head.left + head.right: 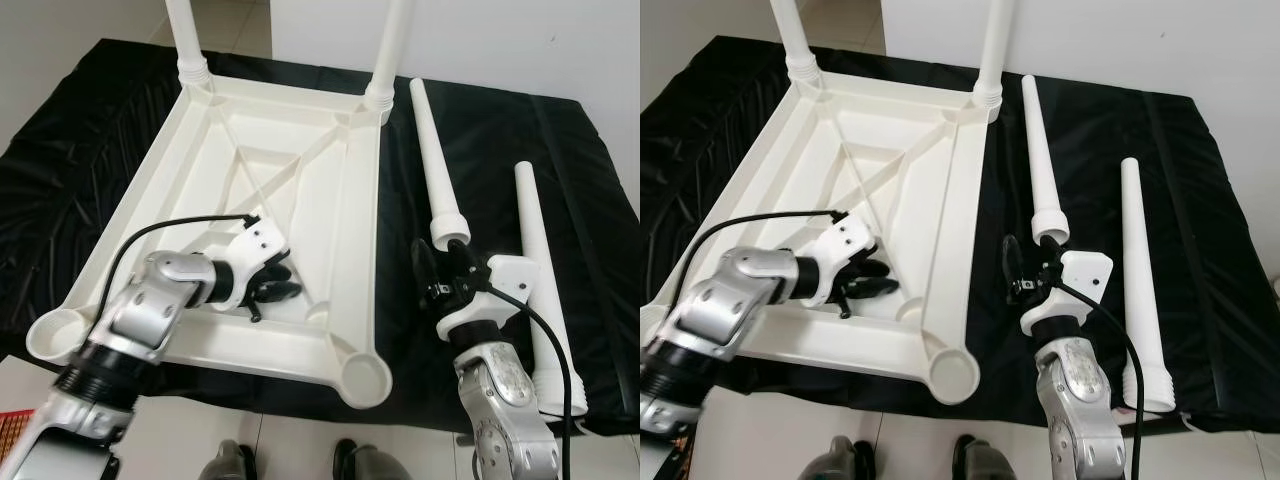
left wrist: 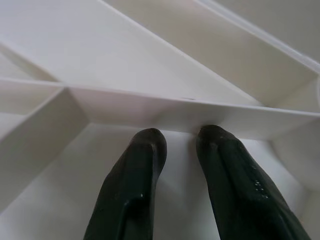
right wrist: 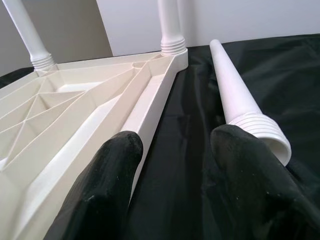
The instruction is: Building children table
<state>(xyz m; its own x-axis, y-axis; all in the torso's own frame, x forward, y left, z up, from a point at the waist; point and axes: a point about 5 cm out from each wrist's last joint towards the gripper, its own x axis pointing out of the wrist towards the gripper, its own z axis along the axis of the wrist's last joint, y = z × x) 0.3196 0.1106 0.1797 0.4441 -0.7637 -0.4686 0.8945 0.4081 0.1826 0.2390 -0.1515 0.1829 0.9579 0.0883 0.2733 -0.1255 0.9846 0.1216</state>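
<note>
- Right wrist view: right gripper [image 3: 172, 165] jaws wide, empty, just short of the threaded end of the near loose leg [image 1: 436, 160].
- Left gripper [image 1: 272, 282] jaws narrow, tips against a rib inside the upturned tabletop [image 1: 330, 120]; holding nothing.
- Tabletop on black-draped surface [image 1: 590, 140]; two legs fitted, second loose leg [image 1: 535, 270] farther right.
- Judgement: clamp the leg near its threads, carry it to near corner socket [image 1: 362, 376], keep it upright.
</note>
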